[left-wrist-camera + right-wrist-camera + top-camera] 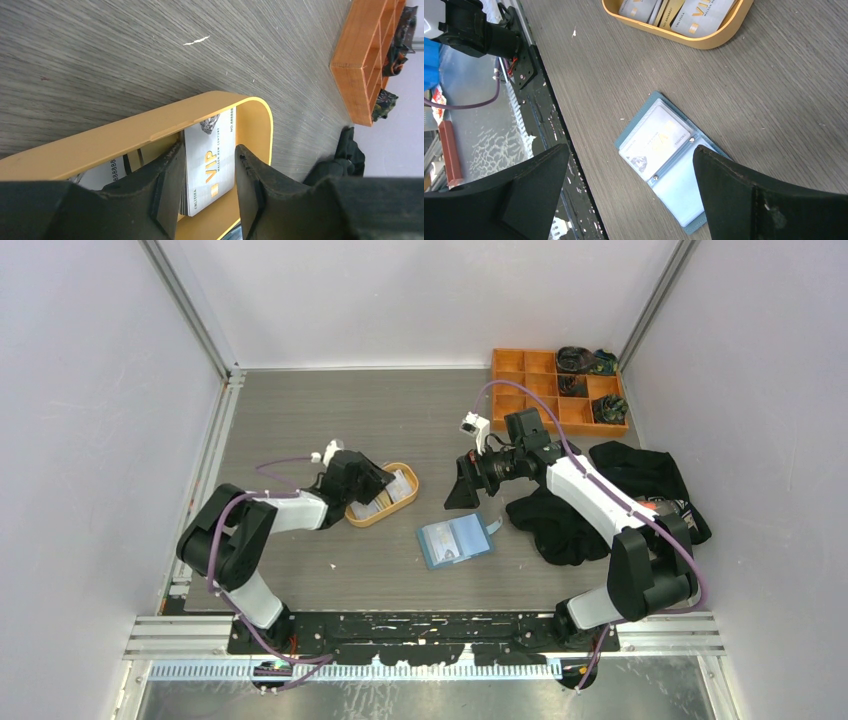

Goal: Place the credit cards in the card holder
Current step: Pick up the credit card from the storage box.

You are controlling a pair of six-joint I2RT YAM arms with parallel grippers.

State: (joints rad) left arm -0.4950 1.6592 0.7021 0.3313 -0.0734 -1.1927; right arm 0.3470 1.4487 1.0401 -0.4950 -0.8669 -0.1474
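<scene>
An orange oval tray holds the credit cards left of centre. My left gripper reaches into it. In the left wrist view the gripper is open part-way, its jaws on either side of a stack of credit cards topped by a grey VIP card; the left pad sits against the stack. The blue card holder lies open and flat near the middle, one card in a clear pocket. My right gripper hovers wide open above the card holder, holding nothing.
An orange compartment box with dark items stands at the back right. Black cloth lies under the right arm. The tray rim rises just in front of the left fingers. The black front rail edges the table.
</scene>
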